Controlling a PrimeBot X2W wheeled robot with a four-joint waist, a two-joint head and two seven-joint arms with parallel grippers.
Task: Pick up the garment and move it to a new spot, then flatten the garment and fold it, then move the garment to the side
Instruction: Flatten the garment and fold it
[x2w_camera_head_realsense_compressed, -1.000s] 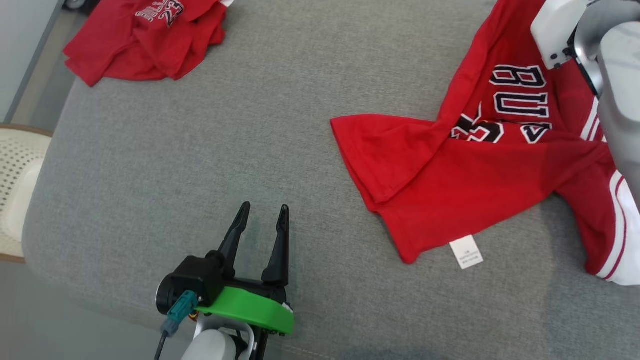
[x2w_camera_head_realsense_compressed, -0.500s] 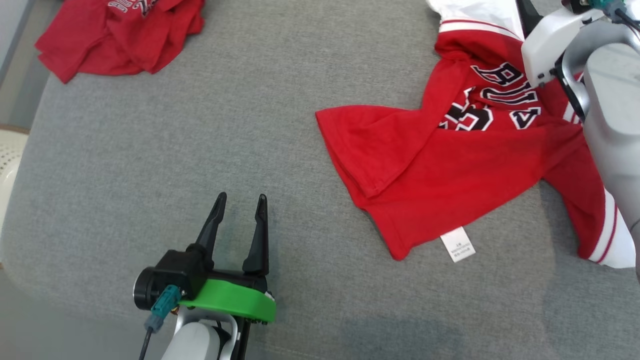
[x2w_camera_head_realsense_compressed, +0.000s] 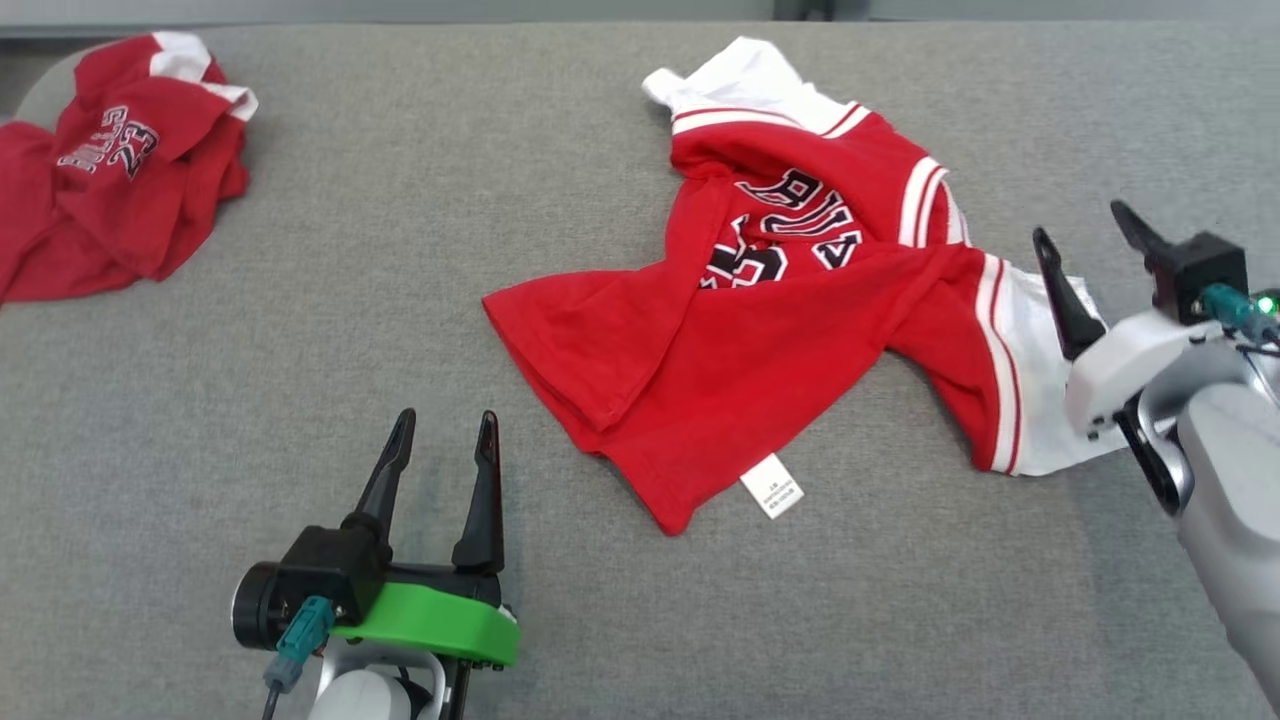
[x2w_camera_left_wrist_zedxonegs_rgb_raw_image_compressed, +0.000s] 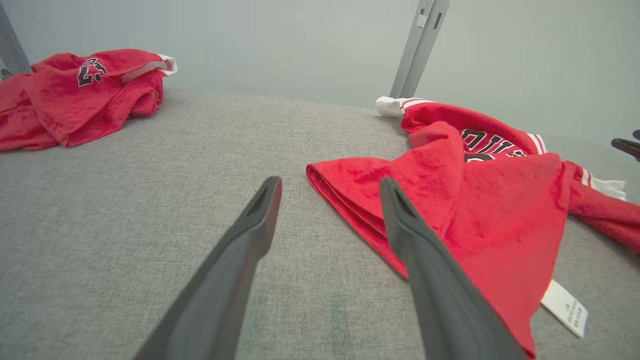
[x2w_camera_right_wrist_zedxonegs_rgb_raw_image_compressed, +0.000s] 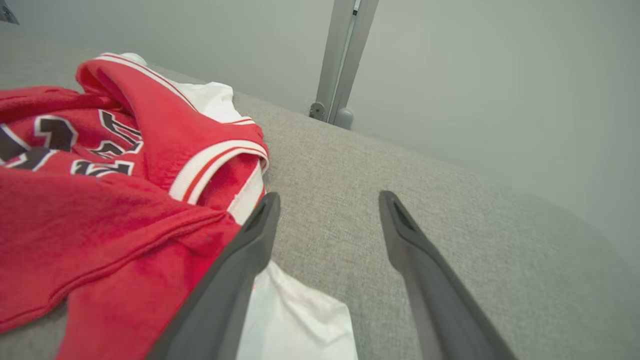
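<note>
The garment (x2w_camera_head_realsense_compressed: 780, 340) is a red jersey with white sleeves and dark lettering, lying rumpled in the middle of the grey cushion (x2w_camera_head_realsense_compressed: 500, 180). A white label (x2w_camera_head_realsense_compressed: 771, 487) sticks out at its near hem. My left gripper (x2w_camera_head_realsense_compressed: 444, 427) stands open to the near left of the garment (x2w_camera_left_wrist_zedxonegs_rgb_raw_image_compressed: 470, 200), its fingers apart from the cloth. My right gripper (x2w_camera_head_realsense_compressed: 1083, 223) is open at the garment's right side, above a white sleeve (x2w_camera_head_realsense_compressed: 1040, 400). In the right wrist view the open fingers (x2w_camera_right_wrist_zedxonegs_rgb_raw_image_compressed: 250, 240) flank bare cushion, with the garment (x2w_camera_right_wrist_zedxonegs_rgb_raw_image_compressed: 100, 200) to their left.
A second red jersey (x2w_camera_head_realsense_compressed: 110, 180) lies bunched at the cushion's far left corner, also seen as a red heap (x2w_camera_left_wrist_zedxonegs_rgb_raw_image_compressed: 75, 95) in the left wrist view. A grey upright post (x2w_camera_right_wrist_zedxonegs_rgb_raw_image_compressed: 345, 55) stands behind the cushion's far edge. Bare grey cushion stretches between the two jerseys.
The right gripper has opened and let go of the garment, which now lies spread on the cushion. The head camera has swung, shifting the whole picture; the right arm has drawn back toward the lower right.
</note>
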